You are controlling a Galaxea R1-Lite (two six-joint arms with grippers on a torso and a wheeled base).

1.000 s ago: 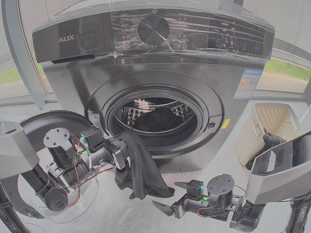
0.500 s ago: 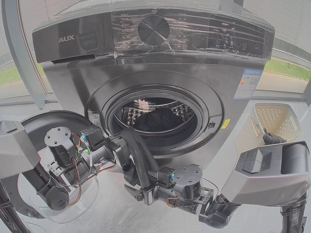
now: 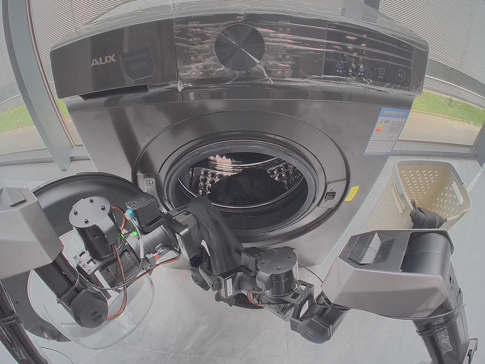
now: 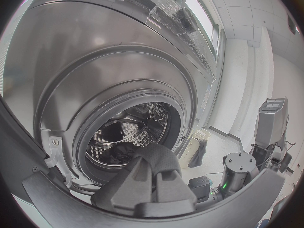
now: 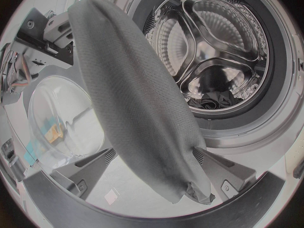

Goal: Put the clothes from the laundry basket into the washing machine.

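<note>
- My left claw (image 4: pixel 154 174) is closed on one end of a long dark grey cloth garment (image 3: pixel 214 231). It sits just beside the lower left rim of the opening of the grey metal front-loading washing machine (image 3: pixel 262 112).
- My right claw (image 5: pixel 153 154) is lower. Its fingers stand apart on both sides of the garment's hanging part, and I cannot tell if they press it.
- In the head view, my right wrist hides the lower end of the garment.
- At the bottom of the shiny steel drum (image 5: pixel 218 38) lies a crumpled black piece of clothing (image 5: pixel 210 100).
- The round door with clear glass (image 3: pixel 91 185) stands open at the left, partly covered by my left arm.
- The beige perforated plastic laundry basket (image 3: pixel 432 185) stands on the floor, right of the machine.
- Another dark cloth (image 3: pixel 424 217) hangs over the basket's near rim. My right arm hides its lower part, and I cannot see the basket's bottom.
</note>
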